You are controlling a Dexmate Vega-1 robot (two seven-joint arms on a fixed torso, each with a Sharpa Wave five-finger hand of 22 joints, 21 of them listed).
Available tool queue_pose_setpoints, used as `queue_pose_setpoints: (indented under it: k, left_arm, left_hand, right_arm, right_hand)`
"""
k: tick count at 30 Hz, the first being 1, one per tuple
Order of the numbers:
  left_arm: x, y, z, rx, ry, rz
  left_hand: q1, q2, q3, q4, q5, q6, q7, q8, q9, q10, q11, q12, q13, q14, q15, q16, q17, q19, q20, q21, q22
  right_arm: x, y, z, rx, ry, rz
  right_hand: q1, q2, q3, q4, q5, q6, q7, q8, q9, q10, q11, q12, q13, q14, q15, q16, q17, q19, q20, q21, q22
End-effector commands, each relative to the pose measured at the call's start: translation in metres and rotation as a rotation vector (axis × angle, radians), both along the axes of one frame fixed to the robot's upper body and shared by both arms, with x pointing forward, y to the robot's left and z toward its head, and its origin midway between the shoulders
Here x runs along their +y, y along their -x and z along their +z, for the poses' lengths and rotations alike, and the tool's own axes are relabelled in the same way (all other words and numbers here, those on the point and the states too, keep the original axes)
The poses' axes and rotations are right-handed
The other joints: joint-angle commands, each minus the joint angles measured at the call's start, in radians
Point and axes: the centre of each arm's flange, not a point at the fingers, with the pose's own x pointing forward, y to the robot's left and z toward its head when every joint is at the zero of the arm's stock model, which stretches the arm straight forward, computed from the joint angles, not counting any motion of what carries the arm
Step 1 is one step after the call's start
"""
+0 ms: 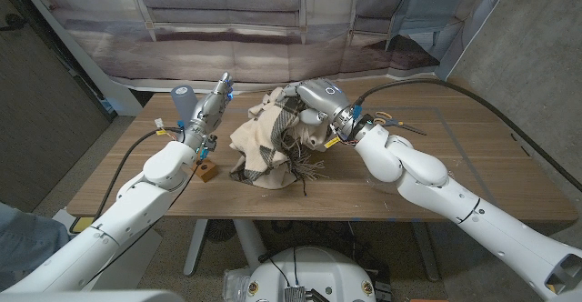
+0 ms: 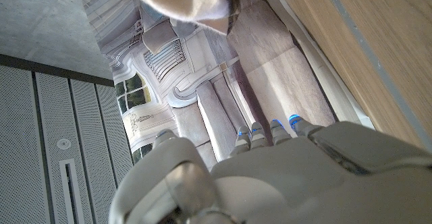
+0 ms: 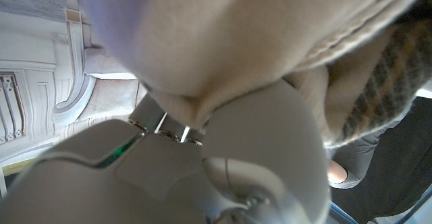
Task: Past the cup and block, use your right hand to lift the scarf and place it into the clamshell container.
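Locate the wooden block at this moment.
In the head view, the wooden block sits on the table's left part, beside the left arm, left of the scarf.

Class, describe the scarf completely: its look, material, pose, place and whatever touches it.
The scarf is cream cloth with a dark plaid side and a loose fringe, soft and woven-looking. It is bunched in a crumpled heap at mid-table, its lower folds on the wooden table. The right hand grips its top.
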Motion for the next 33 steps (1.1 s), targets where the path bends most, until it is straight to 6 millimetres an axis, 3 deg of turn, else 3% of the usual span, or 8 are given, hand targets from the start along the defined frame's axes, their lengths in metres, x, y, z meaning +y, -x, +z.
queue_pose_setpoints:
  k: [1,18,33]
  left_arm:
    - [0.0,0.0,0.0,-0.002,0.003,0.002]
    - [-0.001,0.001,0.001,-0.001,-0.004,0.001]
    - [-0.001,0.001,0.001,0.007,-0.007,0.003]
  left_hand:
    - [0.012,-0.003,-0.006,0.001,-0.004,0.001,0.003,-0.002,0.005,-0.002,0.004,0.0,0.004,0.001,-0.001,-0.002,0.002,-0.109,0.003,0.002,0.005]
    - [0.014,-0.002,-0.009,0.001,-0.004,0.001,0.003,-0.002,0.005,-0.003,0.003,0.0,0.004,0.001,0.0,-0.002,0.002,-0.109,0.003,0.002,0.005]
    - [0.015,-0.001,-0.011,0.001,-0.004,0.001,0.003,-0.002,0.005,-0.003,0.004,0.0,0.004,0.0,-0.002,-0.002,0.002,-0.11,0.004,0.002,0.005]
  right_arm:
    - [-0.001,0.007,0.013,-0.047,-0.018,0.003]
    - [-0.004,0.013,0.032,-0.08,-0.052,0.01]
    - [-0.013,0.022,0.06,-0.051,-0.115,0.055]
  right_hand:
    - [0.09,0.096,0.016,0.008,0.004,0.003,-0.001,0.004,0.001,0.014,0.002,-0.008,0.006,0.126,-0.152,-0.002,0.004,-0.02,-0.085,0.013,-0.002]
    - [0.091,0.095,0.016,0.006,0.004,0.004,-0.001,0.004,0.001,0.02,0.001,-0.022,0.014,0.135,-0.153,-0.004,0.012,-0.027,-0.085,0.039,-0.016]
    - [0.094,0.093,0.016,0.005,0.004,0.006,-0.001,0.003,0.001,0.031,0.001,-0.036,0.026,0.144,-0.152,-0.007,0.022,-0.036,-0.085,0.07,-0.032]
